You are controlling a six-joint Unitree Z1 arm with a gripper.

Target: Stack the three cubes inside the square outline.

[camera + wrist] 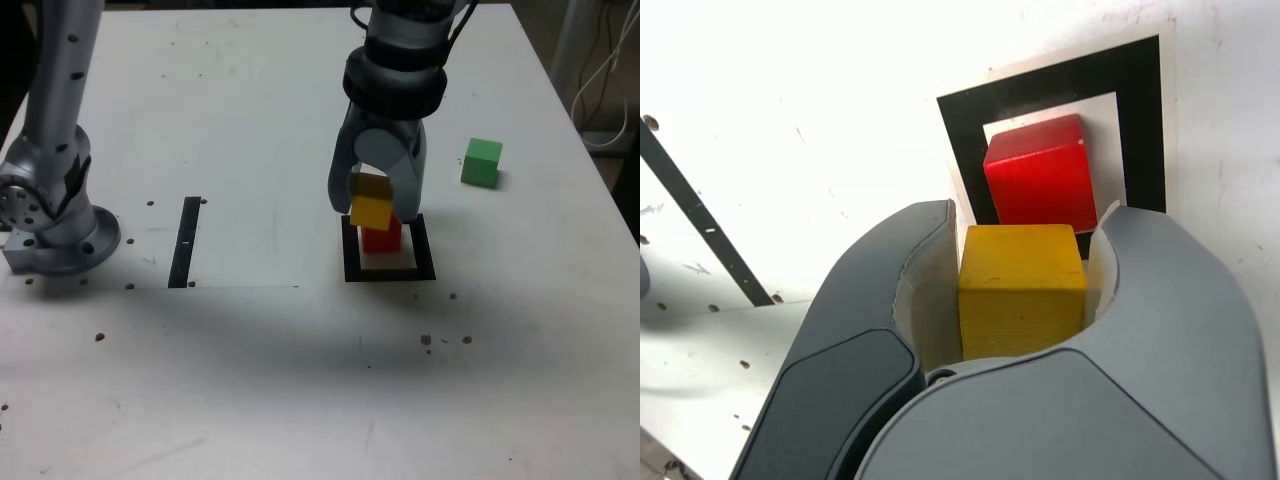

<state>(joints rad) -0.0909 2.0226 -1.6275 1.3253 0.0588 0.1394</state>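
Red is the colour already in place: the red cube (pixel 381 238) sits on the white centre inside the square outline (pixel 350 262), so I judge the first step of the stacking finished. In the wrist view this cube (pixel 1037 172) lies within the black frame (pixel 1138 130), a little turned against its sides and not filling the white part fully.

The yellow cube (pixel 372 211) is the step in hand. The gripper (pixel 378 200) pinches it, its two grey jaws pressed against opposite faces of the cube, and the wrist view shows the yellow cube (pixel 1022 288) between the inner pads with no gap visible. In the exterior view it hangs above the red cube, shifted a bit toward the exterior view's left and slightly tilted. Whether its lower face already touches the red top I cannot tell. It is not yet released, so the second layer is not done.

The green cube (pixel 482 162) stands alone on the desk (pixel 300 380), well apart from the outline, toward the desk's edge on the exterior view's right and farther from the camera. It is untouched as far as one can see.

By my estimate the task is somewhat under the half: one cube placed, one carried over the target, one waiting. What remains is to square the yellow cube over the red one, let it go, then fetch the green cube and put it on top, where a small offset could tip the column
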